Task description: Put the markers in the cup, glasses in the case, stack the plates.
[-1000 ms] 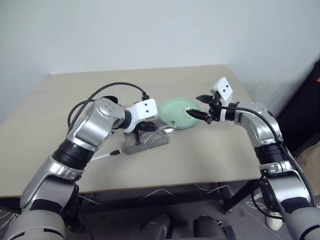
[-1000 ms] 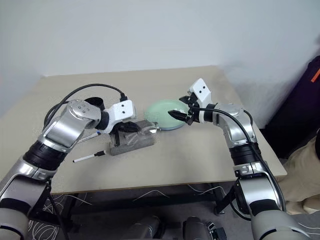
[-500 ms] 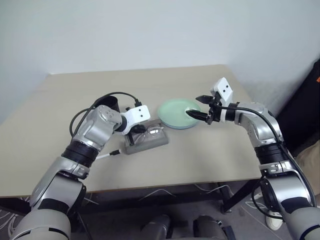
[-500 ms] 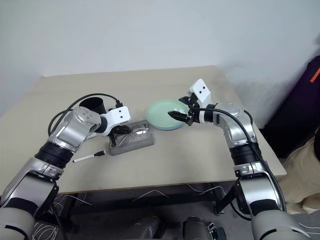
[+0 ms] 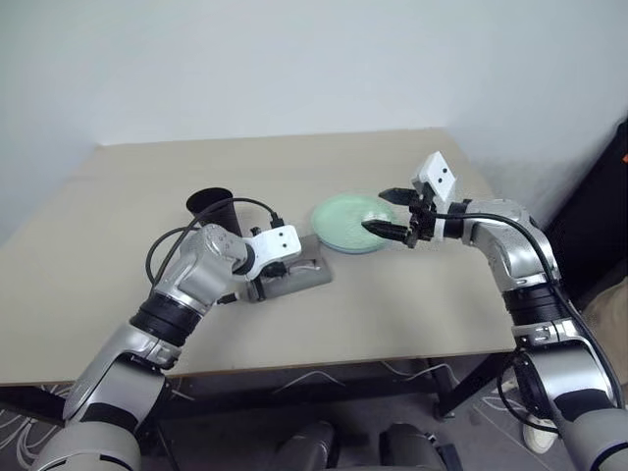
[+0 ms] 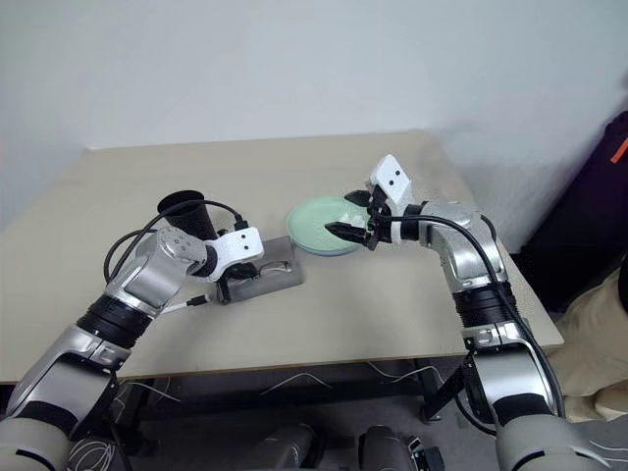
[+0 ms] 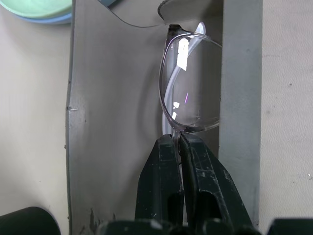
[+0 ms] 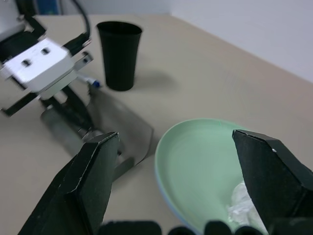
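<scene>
The glasses (image 7: 188, 93) lie inside the open case (image 7: 112, 122) on the counter (image 5: 392, 304), my left pincer (image 7: 177, 147) pinched on their frame. My right pincer (image 8: 188, 171) hovers wide over the stacked plates (image 8: 195, 166); cup (image 8: 119, 55) stands behind the case.

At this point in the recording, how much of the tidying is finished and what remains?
Done: the plates look stacked, mint green on light blue, with crumpled white paper on top. In hand: the left gripper, jaws shut on the glasses, has them down in the open case. Left: release them, close the lid, and put the marker on the table into the cup. The right gripper is open over the plates.
</scene>
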Motion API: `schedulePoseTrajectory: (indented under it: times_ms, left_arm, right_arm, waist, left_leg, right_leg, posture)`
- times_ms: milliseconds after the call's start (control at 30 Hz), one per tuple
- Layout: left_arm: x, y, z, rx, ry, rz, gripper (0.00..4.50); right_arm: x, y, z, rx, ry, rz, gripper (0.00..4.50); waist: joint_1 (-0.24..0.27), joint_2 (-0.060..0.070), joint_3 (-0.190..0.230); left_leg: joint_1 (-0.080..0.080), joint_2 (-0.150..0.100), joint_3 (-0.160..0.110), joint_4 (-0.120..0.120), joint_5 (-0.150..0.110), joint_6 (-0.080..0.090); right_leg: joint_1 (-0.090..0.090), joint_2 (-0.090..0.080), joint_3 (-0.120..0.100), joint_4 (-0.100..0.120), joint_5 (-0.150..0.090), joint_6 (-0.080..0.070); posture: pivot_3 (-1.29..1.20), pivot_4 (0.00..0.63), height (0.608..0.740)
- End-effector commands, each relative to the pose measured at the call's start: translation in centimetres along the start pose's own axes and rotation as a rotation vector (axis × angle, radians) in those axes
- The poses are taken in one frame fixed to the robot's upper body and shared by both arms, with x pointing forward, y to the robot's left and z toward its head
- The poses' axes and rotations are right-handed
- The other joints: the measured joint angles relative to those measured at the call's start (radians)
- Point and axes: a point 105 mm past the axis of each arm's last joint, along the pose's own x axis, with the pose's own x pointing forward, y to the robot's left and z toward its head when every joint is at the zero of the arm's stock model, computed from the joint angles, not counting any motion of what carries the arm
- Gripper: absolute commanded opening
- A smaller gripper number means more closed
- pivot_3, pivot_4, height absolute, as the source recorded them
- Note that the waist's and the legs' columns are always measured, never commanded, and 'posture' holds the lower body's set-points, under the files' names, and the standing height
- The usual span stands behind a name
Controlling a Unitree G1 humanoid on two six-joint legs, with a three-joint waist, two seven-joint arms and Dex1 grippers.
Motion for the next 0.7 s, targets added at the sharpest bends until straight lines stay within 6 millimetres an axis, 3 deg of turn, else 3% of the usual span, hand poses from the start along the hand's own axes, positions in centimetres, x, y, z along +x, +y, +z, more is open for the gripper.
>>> schedulePoseTrajectory:
  times_ms: [33, 233, 700]
  left_arm:
    - [-0.2, 0.0, 0.3, 0.012, 0.0, 0.006, 0.03]
    - [-0.3, 0.0, 0.4, 0.007, 0.008, -0.001, 0.03]
    - [-0.2, -0.1, 0.5, -0.013, 0.011, -0.006, 0.03]
  right_arm:
    - [-1.0, 0.3, 1.3, -0.086, -0.016, 0.06, 4.04]
    - [-2.2, 1.3, 0.5, -0.137, 0.045, 0.182, 4.04]
    - [-1.9, 1.2, 0.6, -0.154, 0.047, 0.177, 4.04]
  waist:
    - [0.0, 0.0, 0.0]
    - [-0.001, 0.0, 0.0]
    - [0.001, 0.0, 0.0]
  left_leg:
    - [0.0, 0.0, 0.0, 0.0, 0.0, 0.0]
    - [0.0, 0.0, 0.0, 0.002, 0.0, 0.0]
    - [0.0, 0.0, 0.001, 0.002, -0.001, 0.001]
  right_leg:
    - [0.0, 0.0, 0.0, 0.0, 0.0, 0.0]
    - [0.001, -0.001, -0.001, 0.0, 0.0, 0.001]
    - [0.001, -0.001, -0.001, 0.0, 0.0, 0.001]
  posture:
    - [0.0, 0.0, 0.74]
    - [0.0, 0.0, 0.74]
    - [0.0, 0.0, 0.74]
